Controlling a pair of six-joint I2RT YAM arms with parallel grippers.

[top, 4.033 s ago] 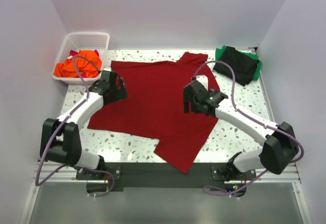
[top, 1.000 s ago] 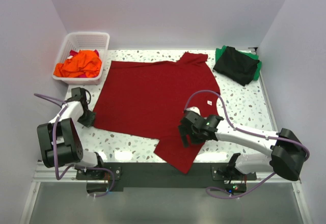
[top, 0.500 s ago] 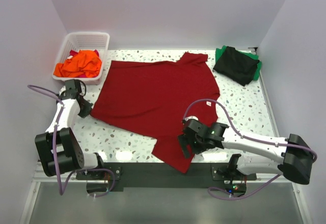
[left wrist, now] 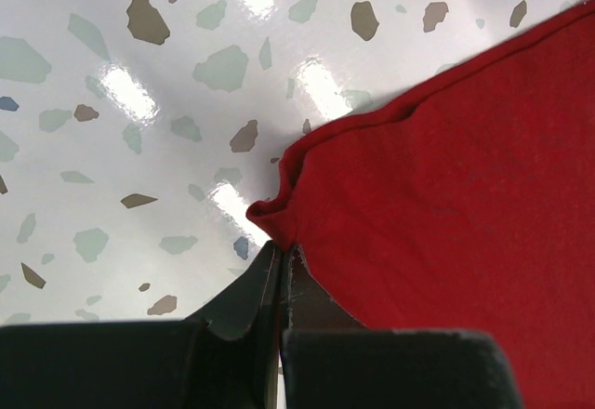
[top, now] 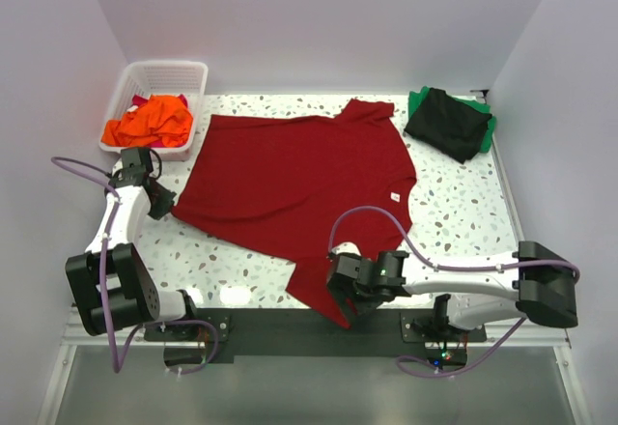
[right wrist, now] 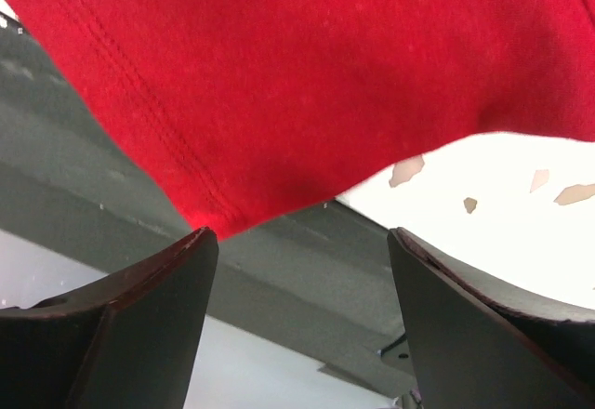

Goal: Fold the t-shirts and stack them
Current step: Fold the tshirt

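On the speckled table [top: 454,203]: dark red t-shirt [top: 299,179], spread flat, near sleeve overhanging the front edge.
Left gripper [left wrist: 281,258]: jaws pressed together, apparently pinching the shirt's hem corner.
Right gripper [right wrist: 302,237]: jaws spread wide, sleeve hem between them.
Far left: white basket [top: 164,75] holding an orange t-shirt [top: 154,121].
Far right: folded black t-shirt [top: 449,121] atop a green t-shirt [top: 491,130].

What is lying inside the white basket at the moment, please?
The basket holds a crumpled orange shirt, with a bit of red cloth peeking out behind it. Anything lying beneath the orange shirt is covered and cannot be seen.
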